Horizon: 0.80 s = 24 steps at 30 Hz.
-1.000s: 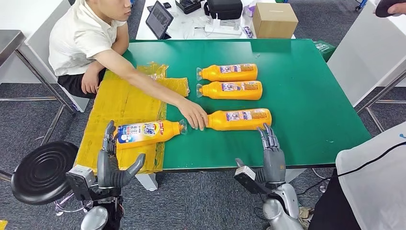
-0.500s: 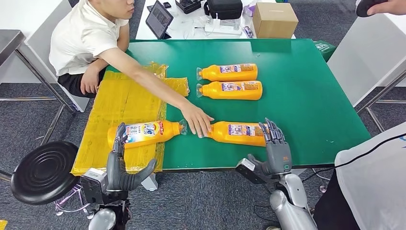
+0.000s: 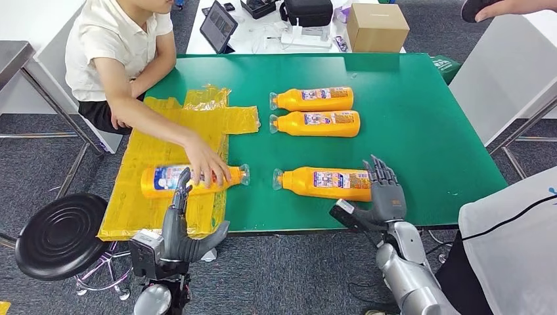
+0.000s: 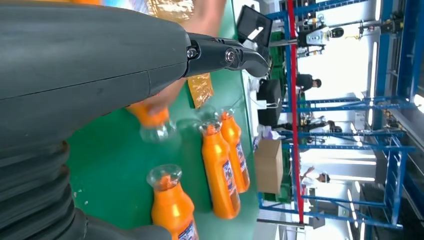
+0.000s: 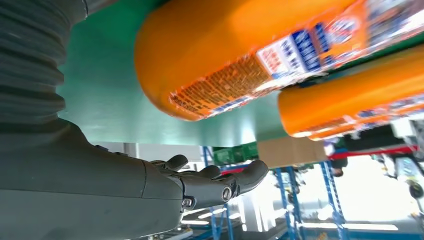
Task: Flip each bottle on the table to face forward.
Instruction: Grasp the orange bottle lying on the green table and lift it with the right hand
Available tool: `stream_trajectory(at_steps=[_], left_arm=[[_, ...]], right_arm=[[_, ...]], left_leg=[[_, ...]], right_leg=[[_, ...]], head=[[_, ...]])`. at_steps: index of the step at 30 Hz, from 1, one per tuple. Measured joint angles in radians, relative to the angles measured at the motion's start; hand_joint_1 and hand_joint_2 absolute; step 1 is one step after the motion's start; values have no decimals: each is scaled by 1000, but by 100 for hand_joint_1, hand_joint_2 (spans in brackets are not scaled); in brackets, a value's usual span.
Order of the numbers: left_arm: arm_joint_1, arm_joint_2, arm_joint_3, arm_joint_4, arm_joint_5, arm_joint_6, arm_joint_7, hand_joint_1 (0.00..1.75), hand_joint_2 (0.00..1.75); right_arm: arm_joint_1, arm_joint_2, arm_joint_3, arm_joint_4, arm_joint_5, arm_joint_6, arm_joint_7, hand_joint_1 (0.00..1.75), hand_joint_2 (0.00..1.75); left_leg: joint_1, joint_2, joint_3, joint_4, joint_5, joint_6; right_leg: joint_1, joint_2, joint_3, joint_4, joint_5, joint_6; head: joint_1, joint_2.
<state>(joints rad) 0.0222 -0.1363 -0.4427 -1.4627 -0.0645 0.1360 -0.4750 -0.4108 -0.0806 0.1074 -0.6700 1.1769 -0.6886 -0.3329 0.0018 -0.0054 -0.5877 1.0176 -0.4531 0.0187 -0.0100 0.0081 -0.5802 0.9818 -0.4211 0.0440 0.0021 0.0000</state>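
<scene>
On my left, my left hand (image 3: 178, 226) is hovering at the table's near edge with fingers spread, holding nothing. Just beyond it an orange plastic bottle with a blue-and-white label (image 3: 190, 178) is lying on the crinkled yellow plastic sheet (image 3: 157, 147), and a person's hand (image 3: 205, 162) is resting on it. Its long axis is running left to right, clear cap pointing right.

Further right, on the green table top (image 3: 420, 111), the near orange bottle with a small printed label (image 3: 325, 183) is lying crosswise too, cap pointing left. My right hand (image 3: 384, 193) is sitting at its base end, fingers open and apart; I cannot tell whether they are touching it. Two more orange bottles (image 3: 314, 111) are lying side by side farther back, caps left.

I am judging the job early: three bottles seem to be showing small back labels and are waiting to be turned, while only the left one seems front-up.
</scene>
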Motion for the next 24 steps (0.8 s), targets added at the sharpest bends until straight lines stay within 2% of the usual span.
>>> stream_trajectory(at_steps=[4,11,17,24], left_arm=[[-13,-2,-16,17,23,-9,34,0,175],[-31,-3,-32,40,64,-29,100,0,175],[-47,-3,-48,47,64,-31,105,0,175],[-58,-3,-58,50,66,-31,105,0,175]], right_arm=[[-64,-12,9,81,22,20,77,0,175],[-129,-26,30,172,45,129,164,0,175],[-173,-28,49,210,52,209,186,0,175],[-189,-27,76,227,71,204,186,0,175]], left_leg=[[0,0,0,0,0,0],[0,0,0,0,0,0],[0,0,1,0,0,0],[0,0,1,0,1,0]], right_leg=[[0,0,0,0,0,0],[0,0,0,0,0,0],[0,0,1,0,0,0],[0,0,1,0,0,1]], head=[[0,0],[0,0],[0,0],[0,0]])
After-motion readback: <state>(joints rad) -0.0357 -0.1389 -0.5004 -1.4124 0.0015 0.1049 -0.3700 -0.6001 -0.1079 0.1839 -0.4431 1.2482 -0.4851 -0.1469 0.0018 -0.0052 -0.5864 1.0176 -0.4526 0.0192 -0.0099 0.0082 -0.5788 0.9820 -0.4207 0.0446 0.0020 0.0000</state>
